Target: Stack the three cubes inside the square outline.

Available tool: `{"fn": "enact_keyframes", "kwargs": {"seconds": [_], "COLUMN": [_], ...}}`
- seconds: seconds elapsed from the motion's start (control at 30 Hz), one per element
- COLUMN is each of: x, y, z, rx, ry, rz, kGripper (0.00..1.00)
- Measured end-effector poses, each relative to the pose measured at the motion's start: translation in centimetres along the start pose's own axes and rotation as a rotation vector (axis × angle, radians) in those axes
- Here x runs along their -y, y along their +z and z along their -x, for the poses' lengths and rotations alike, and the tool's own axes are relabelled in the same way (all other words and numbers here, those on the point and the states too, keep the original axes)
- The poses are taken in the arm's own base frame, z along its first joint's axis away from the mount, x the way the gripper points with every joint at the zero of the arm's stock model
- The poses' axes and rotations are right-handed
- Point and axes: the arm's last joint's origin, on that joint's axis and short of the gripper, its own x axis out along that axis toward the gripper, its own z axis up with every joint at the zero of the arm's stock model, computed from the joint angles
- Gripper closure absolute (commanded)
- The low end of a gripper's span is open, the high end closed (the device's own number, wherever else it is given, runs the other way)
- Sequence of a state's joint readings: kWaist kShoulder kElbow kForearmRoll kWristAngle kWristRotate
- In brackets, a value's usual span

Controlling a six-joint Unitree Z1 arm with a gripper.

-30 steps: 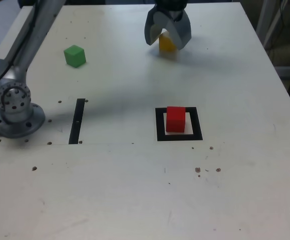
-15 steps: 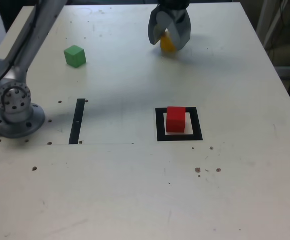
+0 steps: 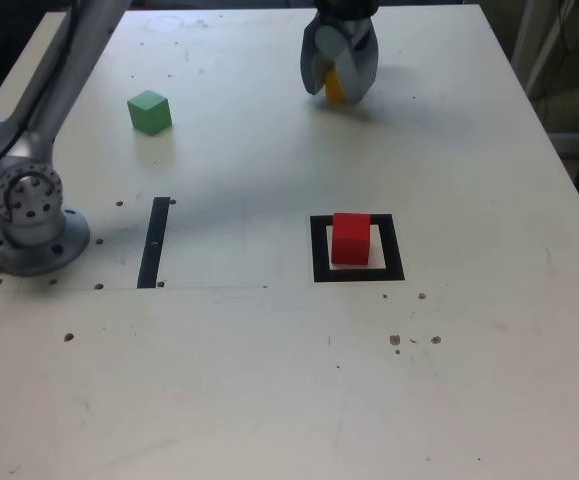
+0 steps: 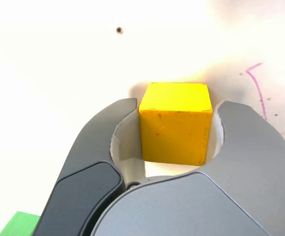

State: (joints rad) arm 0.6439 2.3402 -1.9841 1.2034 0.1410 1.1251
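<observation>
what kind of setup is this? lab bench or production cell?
Most likely a lab test bench. A pale tabletop with scattered small holes has the arm's base bolted on it, coloured blocks like the green cube as props, and a black square outline marked on the surface.

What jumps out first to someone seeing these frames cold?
The grey gripper at the table's far edge, jaws closed around the small yellow cube, which fills the wrist view. Next, the red cube sitting inside the thick black square outline mid-table. The green cube sits alone toward the exterior view's far left.
</observation>
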Motion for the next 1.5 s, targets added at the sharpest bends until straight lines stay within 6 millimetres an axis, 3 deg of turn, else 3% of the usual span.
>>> {"fn": "enact_keyframes", "kwargs": {"seconds": [0.37,0.47,0.57,0.7,0.93,1.1,1.27,1.5], "x": [1.1,1.9,3.6,7.0,15.4,20.8,26.1,29.7], "y": [-0.4,-0.5,-0.4,0.5,3.3,6.2,7.5,10.2], "z": [0.3,1.4,3.6,7.0,12.9,12.9,14.3,13.6], "rx": [0.014,0.010,0.006,-0.002,-0.018,-0.070,-0.047,-0.021], "ry": [-0.027,-0.028,-0.014,0.007,0.048,-0.005,-0.010,-0.044], "rz": [0.020,0.045,0.076,0.115,0.133,0.125,0.138,0.263], "kGripper": [0.97,0.97,0.98,1.00,1.00,1.00,1.00,1.00]}}
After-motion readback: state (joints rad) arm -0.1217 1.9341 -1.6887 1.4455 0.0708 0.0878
